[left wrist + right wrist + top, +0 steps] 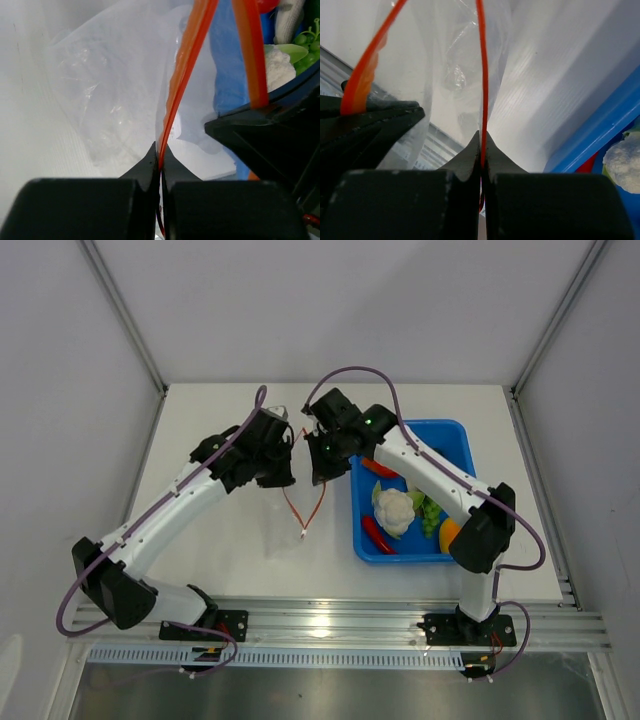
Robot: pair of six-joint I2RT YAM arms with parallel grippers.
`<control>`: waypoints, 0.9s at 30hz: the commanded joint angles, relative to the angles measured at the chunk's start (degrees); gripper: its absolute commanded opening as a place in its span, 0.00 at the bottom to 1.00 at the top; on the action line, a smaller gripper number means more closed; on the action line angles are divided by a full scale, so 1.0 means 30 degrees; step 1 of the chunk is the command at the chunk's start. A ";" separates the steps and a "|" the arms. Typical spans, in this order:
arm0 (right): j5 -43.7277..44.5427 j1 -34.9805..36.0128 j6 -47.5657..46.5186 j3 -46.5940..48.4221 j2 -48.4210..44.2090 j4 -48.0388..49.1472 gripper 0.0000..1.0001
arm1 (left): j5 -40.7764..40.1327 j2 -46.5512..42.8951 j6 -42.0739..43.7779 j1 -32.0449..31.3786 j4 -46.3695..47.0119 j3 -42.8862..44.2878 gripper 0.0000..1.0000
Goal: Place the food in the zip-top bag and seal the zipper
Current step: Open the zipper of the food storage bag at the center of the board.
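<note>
The clear zip-top bag (105, 95) hangs open between my two grippers, above the table. Its red-orange zipper (305, 515) forms a V in the top view. My left gripper (161, 152) is shut on one side of the zipper strip (185, 70). My right gripper (482, 142) is shut on the other side of the strip (482, 75). In the top view the left gripper (287, 468) and right gripper (320, 465) stand close together, left of the tray. The food lies in the tray: a white cauliflower (395, 510), a red chili (378, 535), green grapes (431, 516) and an orange pepper (450, 533).
The blue tray (455, 435) stands at the right of the white table, its far left corner close to the right gripper. Metal frame posts rise at the back corners. An aluminium rail (330, 620) runs along the near edge by the arm bases.
</note>
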 commanded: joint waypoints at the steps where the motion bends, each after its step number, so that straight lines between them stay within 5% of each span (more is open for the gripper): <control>1: 0.1308 0.0108 -0.0739 0.0260 -0.0516 -0.0422 0.00 | -0.0217 0.0229 -0.0197 0.0429 -0.1294 0.1146 0.01; 7: 0.4007 -0.0184 -0.1325 -0.0674 0.0305 -0.1361 0.00 | -0.0719 -0.0853 0.0794 0.0488 -0.0895 0.0654 0.01; 11: 0.3511 -0.0185 -0.1268 -0.1294 0.0070 -0.0453 0.00 | 0.1590 -0.1031 0.1998 0.0488 0.0078 0.0005 0.00; 17: 0.2251 -0.0067 -0.0243 -0.0564 0.0480 -0.0657 0.07 | 0.1628 -0.1351 0.2030 0.0517 0.0400 -0.1020 0.01; 22: 0.2015 -0.0009 -0.0475 -0.0269 -0.0045 -0.0481 0.26 | 0.2354 -0.0740 0.1649 0.0809 0.0725 -0.0846 0.01; 27: 0.2425 -0.0038 -0.1793 -0.1056 -0.1070 -0.0102 0.60 | 0.2008 -0.0123 0.1793 0.0927 0.0489 -0.0435 0.01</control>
